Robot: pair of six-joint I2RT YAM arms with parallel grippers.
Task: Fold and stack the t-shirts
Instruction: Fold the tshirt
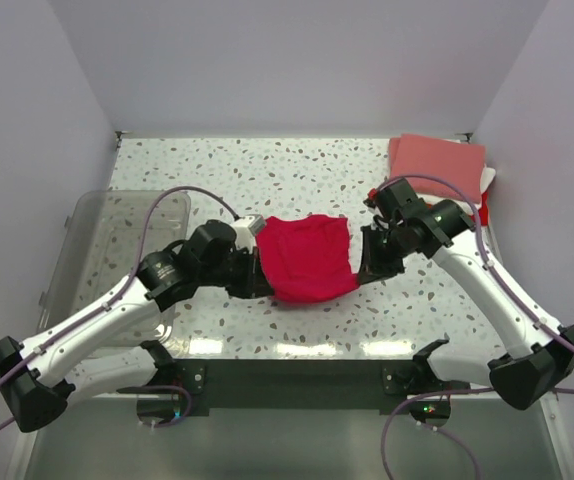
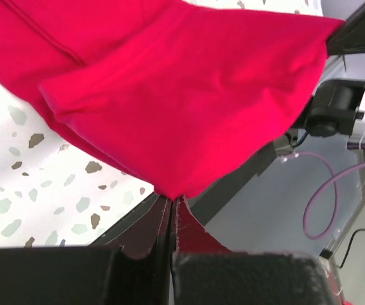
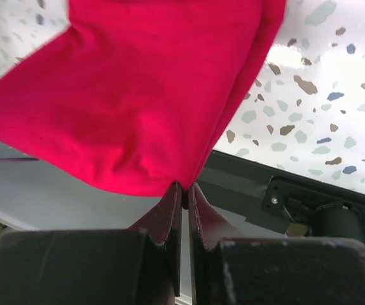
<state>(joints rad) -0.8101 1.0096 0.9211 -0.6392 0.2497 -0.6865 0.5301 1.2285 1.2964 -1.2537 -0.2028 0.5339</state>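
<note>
Crimson t-shirt (image 1: 307, 258), edges pinched by left hand (image 2: 172, 199) and right hand (image 3: 184, 187), folded pink stack (image 1: 439, 157) partly hidden

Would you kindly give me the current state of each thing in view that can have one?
crimson t-shirt, doubled over, held at opposite edges by both grippers.
left gripper, shut on the crimson t-shirt.
right gripper, shut on the crimson t-shirt.
salmon-pink t-shirt, folded flat, at the far right corner.
white t-shirt, mostly hidden under the salmon-pink t-shirt.
clear bin, upright, open-topped.
</note>
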